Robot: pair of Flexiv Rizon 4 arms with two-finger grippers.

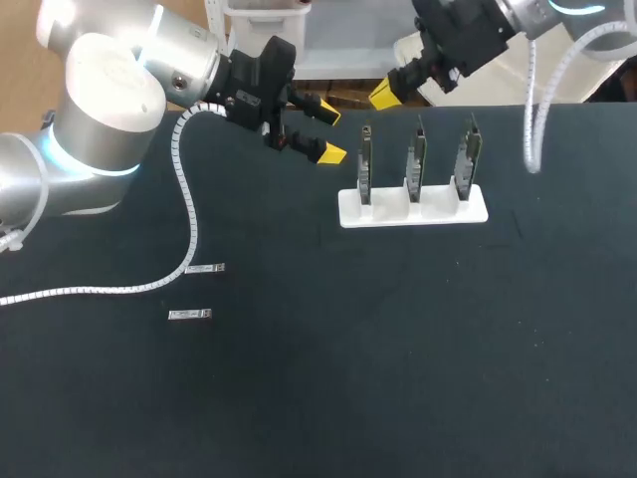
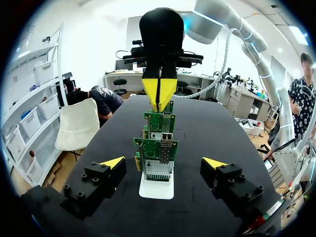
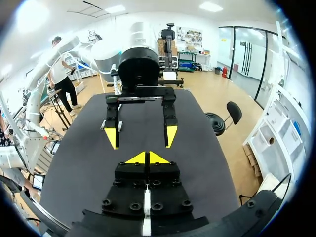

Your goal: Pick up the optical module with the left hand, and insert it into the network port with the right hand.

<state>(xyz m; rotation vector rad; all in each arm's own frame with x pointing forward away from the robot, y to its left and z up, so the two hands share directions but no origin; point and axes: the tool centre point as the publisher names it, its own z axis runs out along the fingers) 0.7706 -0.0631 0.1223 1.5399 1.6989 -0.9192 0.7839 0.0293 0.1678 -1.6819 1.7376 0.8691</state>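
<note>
Left gripper (image 1: 324, 130): fingers apart, empty, hovering just left of white stand (image 1: 413, 207).
Right gripper (image 1: 386, 95): tips together, nothing between, behind white stand.
First module (image 1: 205, 268): flat on table (image 1: 398, 349), well left of white stand.
Second module (image 1: 190, 315): just beside first.
Handling: probably light, stiff, smooth metal; best pinched across long sides, mid-body.
Ports: on boards (image 1: 412, 159) upright in white stand.
Writing: none legible.

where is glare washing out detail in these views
Head view: glare blows out the left arm's silver shell, while the black table is evenly lit. Left wrist view: the white stand looks bright but readable. Right wrist view: only mild sheen on the left arm.
</note>
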